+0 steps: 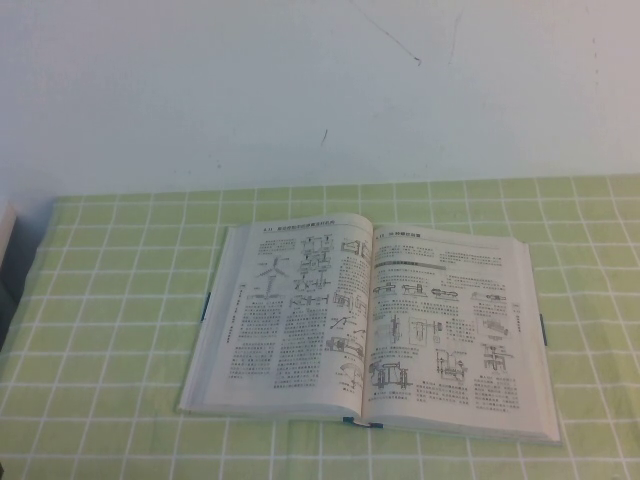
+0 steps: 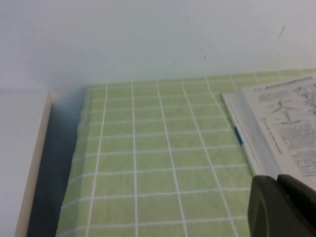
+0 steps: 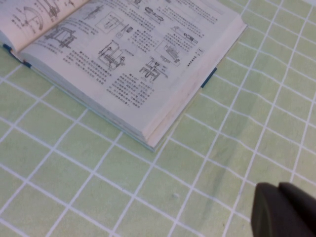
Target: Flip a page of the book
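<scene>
A: Background was a plain white wall; the tabletop (image 1: 120, 330) wore a light green cloth with a white grid. What lay on it?

B: A thick hardcover book (image 1: 372, 330) with off-white pages of black line drawings and dark blue-grey cover edges, lying open and flat around the middle, spine running away from the robot.

A: Tools?

B: Neither showed in the high view. The left tool (image 2: 284, 205) was a dark matte shape at the edge of its wrist view, over bare cloth just beside the book's left edge. The right tool (image 3: 284, 210) was the same kind of dark shape, over cloth near the book's right near corner. Both were closed.

A: And the page to turn?

B: Both facing pages were densely printed, so I couldn't pick out the page. Leaves looked thin and limp, block edges layered. Judging by position, each arm sat near its own side; the free edges ran parallel to the spine.
</scene>
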You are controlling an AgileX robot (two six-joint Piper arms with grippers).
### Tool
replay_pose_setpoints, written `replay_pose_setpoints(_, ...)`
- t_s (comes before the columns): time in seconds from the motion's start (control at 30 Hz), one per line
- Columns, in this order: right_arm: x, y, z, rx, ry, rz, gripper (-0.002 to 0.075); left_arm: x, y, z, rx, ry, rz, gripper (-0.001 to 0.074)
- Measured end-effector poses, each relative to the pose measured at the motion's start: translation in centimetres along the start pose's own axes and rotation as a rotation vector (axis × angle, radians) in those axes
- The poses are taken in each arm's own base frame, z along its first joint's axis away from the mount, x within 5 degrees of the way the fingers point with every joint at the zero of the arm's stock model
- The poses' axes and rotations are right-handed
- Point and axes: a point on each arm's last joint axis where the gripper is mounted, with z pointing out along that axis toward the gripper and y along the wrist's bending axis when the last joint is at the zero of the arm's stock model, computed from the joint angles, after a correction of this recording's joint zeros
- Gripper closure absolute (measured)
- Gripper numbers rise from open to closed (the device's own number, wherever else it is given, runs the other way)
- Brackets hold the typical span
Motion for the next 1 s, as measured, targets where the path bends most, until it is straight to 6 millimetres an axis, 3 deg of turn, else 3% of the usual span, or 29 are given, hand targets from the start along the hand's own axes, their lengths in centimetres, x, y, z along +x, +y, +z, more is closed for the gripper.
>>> replay_pose_setpoints(0.23,0.0,0.0,0.0,0.0,0.0,0.0,0.0729,1.9,0.1,0.2,-0.024,0.11,-0.125,0.0738)
replay_pose_setpoints(1.0,0.3,0.2,0.0,-0.019,0.037,0.001,0.0729,1.9,0.1,0.2,-0.025,0.114,-0.121,0.0738)
